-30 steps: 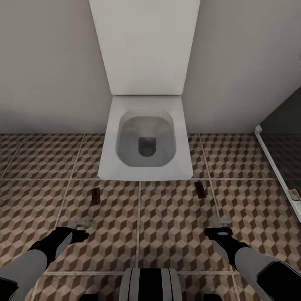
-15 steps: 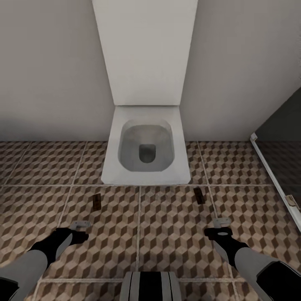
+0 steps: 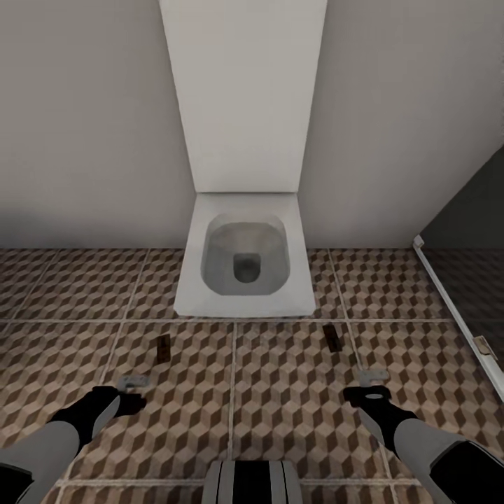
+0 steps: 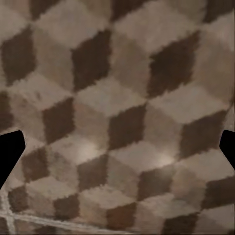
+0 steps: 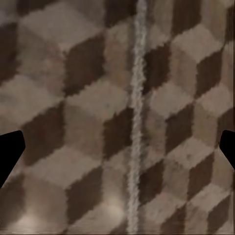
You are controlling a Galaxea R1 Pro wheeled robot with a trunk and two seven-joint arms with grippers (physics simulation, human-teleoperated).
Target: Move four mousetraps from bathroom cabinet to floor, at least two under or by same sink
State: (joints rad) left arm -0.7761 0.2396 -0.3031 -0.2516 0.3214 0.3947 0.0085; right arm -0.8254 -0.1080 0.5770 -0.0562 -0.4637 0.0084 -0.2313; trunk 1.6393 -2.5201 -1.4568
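Note:
Two mousetraps lie flat on the cube-patterned bathroom floor (image 3: 280,399) just in front of a toilet: one mousetrap (image 3: 164,348) on the left and the other mousetrap (image 3: 332,337) on the right. My left gripper (image 3: 133,383) hangs open low over the tiles, a little nearer to me than the left trap. My right gripper (image 3: 371,378) is open too, just short of the right trap. Both wrist views look straight down on bare floor (image 4: 117,98) (image 5: 73,122) between wide-apart dark fingertips. The cabinet and the sink are out of view.
A white wall-hung toilet (image 3: 245,262) with its tall white panel (image 3: 243,91) stands against the wall ahead. At the right, a dark shower enclosure (image 3: 476,224) with a white threshold (image 3: 455,308) borders the floor. My own base (image 3: 252,483) is at the bottom.
The whole picture has shifted: the toilet and both traps sit lower and look smaller, so the camera has drawn back. The traps lie as before, and both grippers stay open.

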